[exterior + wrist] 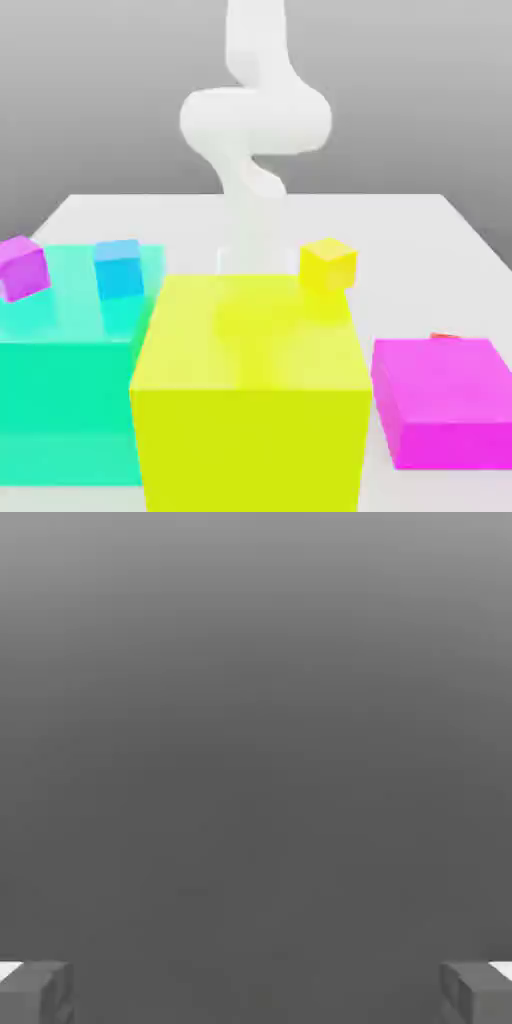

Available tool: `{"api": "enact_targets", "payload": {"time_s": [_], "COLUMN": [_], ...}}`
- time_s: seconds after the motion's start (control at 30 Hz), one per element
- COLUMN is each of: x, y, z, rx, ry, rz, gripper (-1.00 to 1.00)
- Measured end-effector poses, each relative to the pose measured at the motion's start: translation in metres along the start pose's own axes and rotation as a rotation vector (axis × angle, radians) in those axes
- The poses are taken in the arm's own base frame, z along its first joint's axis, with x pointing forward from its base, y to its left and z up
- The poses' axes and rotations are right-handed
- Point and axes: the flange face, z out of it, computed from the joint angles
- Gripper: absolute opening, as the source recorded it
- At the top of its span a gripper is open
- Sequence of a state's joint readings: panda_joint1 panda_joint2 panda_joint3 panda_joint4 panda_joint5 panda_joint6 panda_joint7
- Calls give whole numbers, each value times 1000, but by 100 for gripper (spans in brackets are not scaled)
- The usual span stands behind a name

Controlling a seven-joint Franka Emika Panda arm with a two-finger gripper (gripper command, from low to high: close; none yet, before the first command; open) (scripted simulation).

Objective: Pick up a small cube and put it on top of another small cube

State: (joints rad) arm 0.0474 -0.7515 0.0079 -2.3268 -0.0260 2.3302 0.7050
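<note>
Clearly empty, the end effector (256, 992) gapes wide; what seems the red cube (446, 336) peeks behind the magenta slab (450, 400). A descent could clip that slab.

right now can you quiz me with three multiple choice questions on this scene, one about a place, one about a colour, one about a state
1. Where does the small blue cube sit?
A. on the big teal block
B. on the magenta block
C. on the bare table

2. What colour is the flat block at the exterior view's right?
A. teal
B. magenta
C. yellow

3. How do the gripper fingers stand?
A. shut on a cube
B. shut on nothing
C. wide apart with nothing between them

Answers:
1. A, it rests on the teal block's top face.
2. B, its faces are all bright magenta.
3. C, the hand view shows the two fingertips at opposite edges with only grey background between.
</note>
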Motion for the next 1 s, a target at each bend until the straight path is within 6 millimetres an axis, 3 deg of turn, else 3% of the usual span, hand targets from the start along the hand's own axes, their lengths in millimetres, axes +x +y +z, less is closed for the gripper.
{"api": "enact_targets", "payload": {"time_s": [0.23,0.5,0.77,1.0], "x": [-60,-149,-253,-348], "y": [-32,-52,-51,-33], "z": [88,168,227,259], "rx": [-23,9,107,255], "ry": [-129,-283,-439,-571], "rz": [-448,-953,-1457,-1889], "gripper": [0,0,0,0]}}
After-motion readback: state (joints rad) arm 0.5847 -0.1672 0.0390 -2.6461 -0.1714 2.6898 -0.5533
